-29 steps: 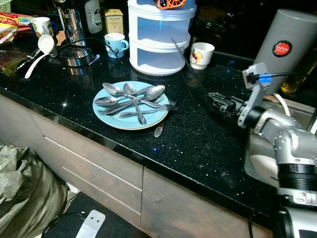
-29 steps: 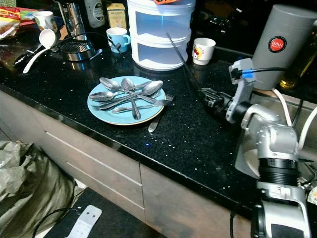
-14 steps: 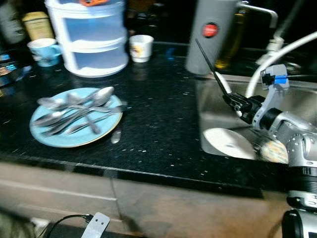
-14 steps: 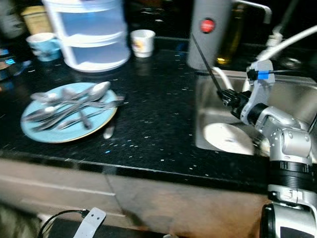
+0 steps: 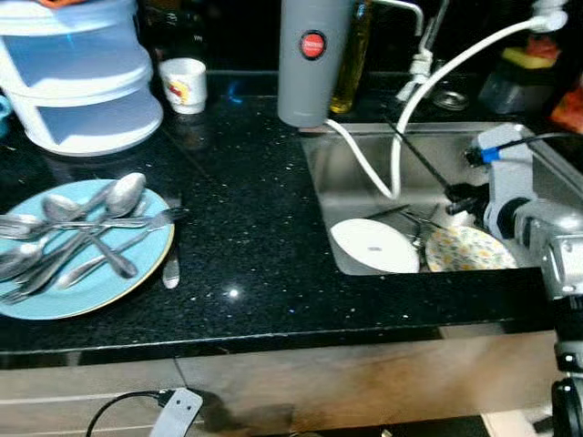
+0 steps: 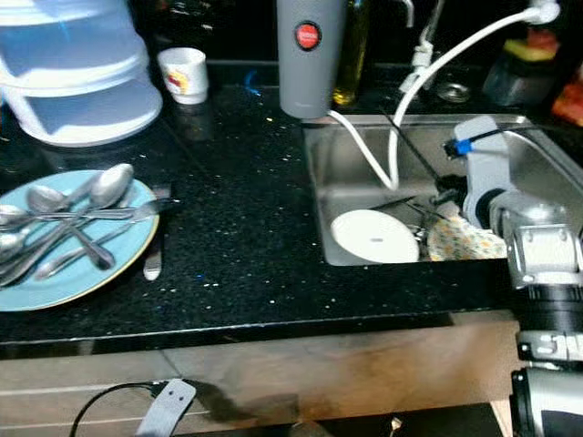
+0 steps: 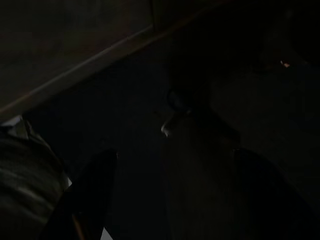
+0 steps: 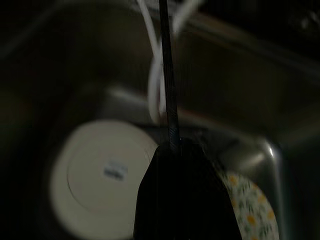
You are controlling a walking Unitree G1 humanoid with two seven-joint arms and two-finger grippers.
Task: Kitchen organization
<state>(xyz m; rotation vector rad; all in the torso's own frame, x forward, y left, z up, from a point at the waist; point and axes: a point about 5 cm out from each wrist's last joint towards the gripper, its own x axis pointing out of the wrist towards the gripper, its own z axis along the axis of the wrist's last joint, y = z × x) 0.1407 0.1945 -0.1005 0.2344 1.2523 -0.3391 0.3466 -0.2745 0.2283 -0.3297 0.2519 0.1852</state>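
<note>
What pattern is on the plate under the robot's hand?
Small yellow flowers on white, clearest in the left eye view.

Right arm (image 5: 547, 237): silver-grey metal, rounded joint housings, boxy forearm segment, black ribbed ring lower down. Pale grey wrist bracket with a blue connector (image 5: 490, 153) and thin black cable plugged in. Right hand (image 5: 458, 193): black, long narrow fingers (image 8: 177, 200), matte finish. Left wrist view too dark to tell.

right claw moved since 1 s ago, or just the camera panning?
Yes. The right claw, shut on a thin black stick, went from over the counter near the white cup to over the sink.
</note>
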